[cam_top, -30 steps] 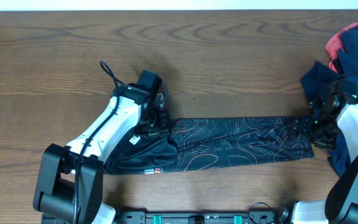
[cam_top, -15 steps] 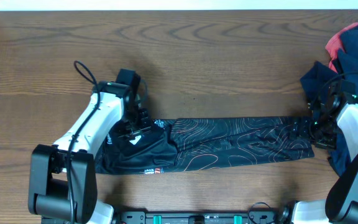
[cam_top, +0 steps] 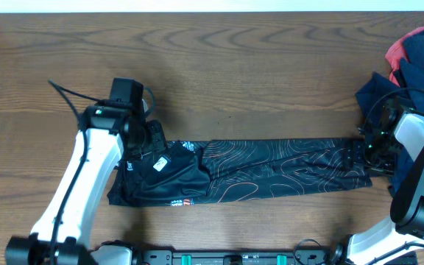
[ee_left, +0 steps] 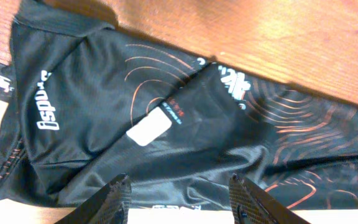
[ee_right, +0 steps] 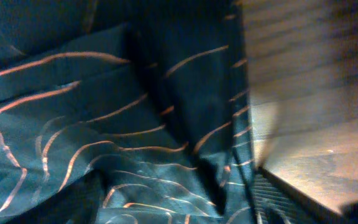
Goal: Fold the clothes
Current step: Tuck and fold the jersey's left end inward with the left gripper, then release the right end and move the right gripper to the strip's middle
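The black jersey (cam_top: pixel 271 169) with orange contour lines lies flat as a long strip across the table's front. My left gripper (cam_top: pixel 152 143) hovers over its left end, open and empty; in the left wrist view both fingers (ee_left: pixel 179 193) stand apart above the jersey (ee_left: pixel 104 112) with its white label and logos. My right gripper (cam_top: pixel 364 151) sits at the jersey's right end. In the right wrist view one finger shows far to the right, the other at the lower left, and jersey fabric (ee_right: pixel 104 124) lies between the jaws (ee_right: pixel 185 199).
A pile of navy clothes (cam_top: pixel 418 70) with a red garment (cam_top: pixel 411 40) on top lies at the right edge, behind and beside the right arm. Bare wood table (cam_top: pixel 234 66) stretches behind the jersey.
My left arm has moved left along the jersey to its left end. The jersey's left end now reaches a little further left. The right arm has moved down to the jersey.
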Action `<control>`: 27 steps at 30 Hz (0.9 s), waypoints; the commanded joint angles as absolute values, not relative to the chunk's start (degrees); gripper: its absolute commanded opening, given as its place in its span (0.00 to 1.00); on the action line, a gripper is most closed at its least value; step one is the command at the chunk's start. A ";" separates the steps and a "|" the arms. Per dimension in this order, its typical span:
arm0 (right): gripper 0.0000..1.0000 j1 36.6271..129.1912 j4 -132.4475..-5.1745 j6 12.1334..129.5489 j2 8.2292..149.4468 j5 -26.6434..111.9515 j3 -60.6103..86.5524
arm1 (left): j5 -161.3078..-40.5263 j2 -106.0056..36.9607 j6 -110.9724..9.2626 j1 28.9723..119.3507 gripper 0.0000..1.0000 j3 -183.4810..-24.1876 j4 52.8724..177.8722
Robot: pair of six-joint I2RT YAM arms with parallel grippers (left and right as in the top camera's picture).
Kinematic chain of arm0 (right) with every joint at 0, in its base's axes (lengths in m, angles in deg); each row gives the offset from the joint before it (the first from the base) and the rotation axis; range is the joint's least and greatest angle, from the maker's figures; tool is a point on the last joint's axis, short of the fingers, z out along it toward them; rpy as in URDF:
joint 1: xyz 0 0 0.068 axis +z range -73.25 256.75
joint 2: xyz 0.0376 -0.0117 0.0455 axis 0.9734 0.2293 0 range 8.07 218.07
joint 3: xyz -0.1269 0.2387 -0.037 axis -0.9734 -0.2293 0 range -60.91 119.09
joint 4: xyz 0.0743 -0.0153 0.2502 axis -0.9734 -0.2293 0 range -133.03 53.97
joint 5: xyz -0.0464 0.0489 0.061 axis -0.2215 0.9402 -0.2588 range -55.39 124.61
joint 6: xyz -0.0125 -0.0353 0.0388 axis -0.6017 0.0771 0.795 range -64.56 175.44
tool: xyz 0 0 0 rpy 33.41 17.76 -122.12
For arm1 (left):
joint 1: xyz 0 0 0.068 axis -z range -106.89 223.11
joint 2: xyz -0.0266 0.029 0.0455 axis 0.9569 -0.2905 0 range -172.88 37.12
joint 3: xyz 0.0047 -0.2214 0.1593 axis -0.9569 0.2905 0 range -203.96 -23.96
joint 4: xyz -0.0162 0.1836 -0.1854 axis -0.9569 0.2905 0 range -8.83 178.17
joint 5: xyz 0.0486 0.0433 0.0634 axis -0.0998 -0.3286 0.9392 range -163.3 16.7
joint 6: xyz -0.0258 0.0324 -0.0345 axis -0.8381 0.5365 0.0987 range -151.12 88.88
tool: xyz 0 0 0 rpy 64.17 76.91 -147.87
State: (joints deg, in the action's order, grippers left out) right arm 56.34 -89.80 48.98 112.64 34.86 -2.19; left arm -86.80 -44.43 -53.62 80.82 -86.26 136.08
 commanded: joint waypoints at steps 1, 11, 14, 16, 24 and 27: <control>0.54 56.04 -87.31 47.61 117.47 37.46 -3.98 | -86.03 -42.31 -53.73 80.53 0.53 -86.44 136.19; 0.01 56.04 -96.36 48.33 117.36 37.92 6.47 | -86.05 -41.31 -53.71 77.17 0.54 -86.44 136.87; 0.01 56.63 -102.24 48.81 117.34 39.65 11.60 | -86.05 -41.31 -53.69 75.02 0.54 -86.44 137.66; 0.01 57.78 -106.11 48.79 117.01 41.18 14.14 | -86.05 -41.31 -53.71 73.56 0.54 -86.44 137.98; 0.01 70.44 -113.65 49.25 110.98 40.89 15.50 | -86.05 -41.33 -53.69 69.91 0.60 -86.44 137.98; 0.01 77.15 -114.42 51.78 109.19 40.85 15.50 | -86.05 -41.33 -53.69 69.30 0.61 -86.44 137.98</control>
